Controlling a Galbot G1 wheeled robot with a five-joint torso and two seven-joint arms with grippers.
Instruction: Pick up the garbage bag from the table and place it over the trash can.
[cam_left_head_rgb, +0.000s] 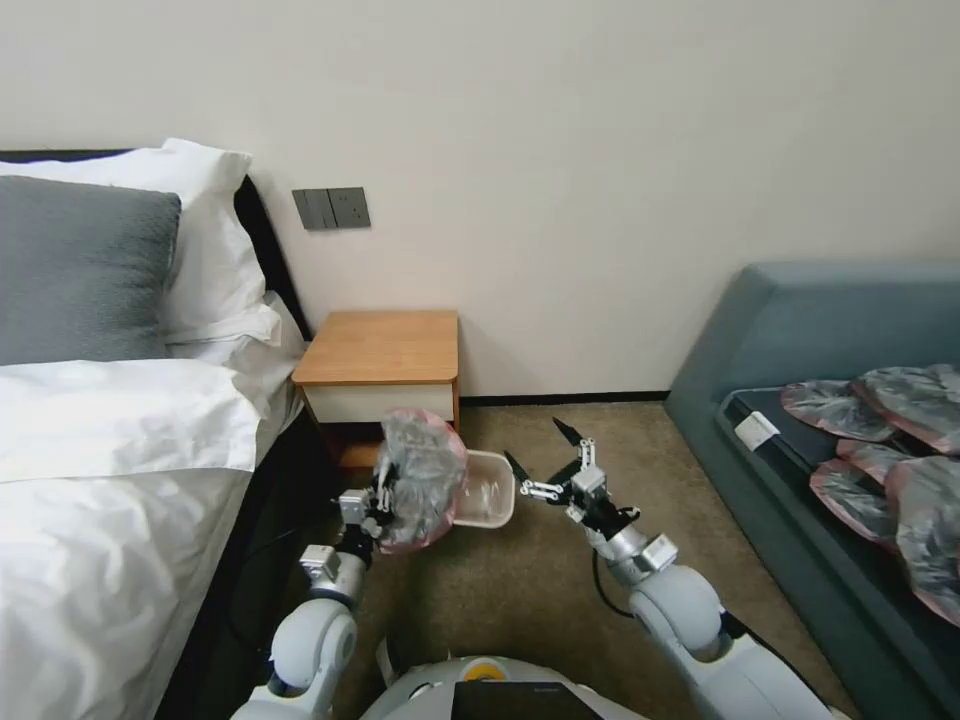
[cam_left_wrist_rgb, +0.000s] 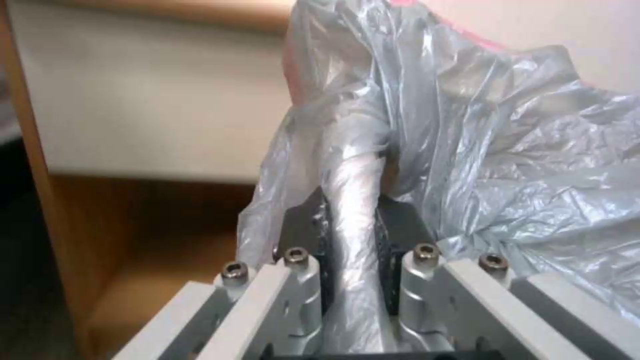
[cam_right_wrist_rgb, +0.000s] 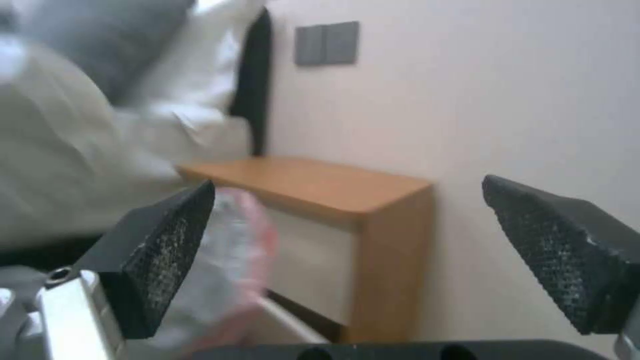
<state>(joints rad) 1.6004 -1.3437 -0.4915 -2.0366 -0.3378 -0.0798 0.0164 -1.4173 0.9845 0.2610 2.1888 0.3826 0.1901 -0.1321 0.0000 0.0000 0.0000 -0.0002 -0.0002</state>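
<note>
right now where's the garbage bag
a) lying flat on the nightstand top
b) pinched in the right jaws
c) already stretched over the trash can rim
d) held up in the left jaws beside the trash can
d: the left gripper is shut on a bunched fold of the garbage bag, which hangs beside the trash can; the right gripper stands open, holding nothing, and the nightstand top is bare.

A bedroom: a bed (cam_left_head_rgb: 110, 470) with white linen and pillows (cam_left_head_rgb: 205, 240), a wooden nightstand (cam_left_head_rgb: 385, 350), teal sofa (cam_left_head_rgb: 830, 330), beige carpet (cam_left_head_rgb: 520, 600).
</note>
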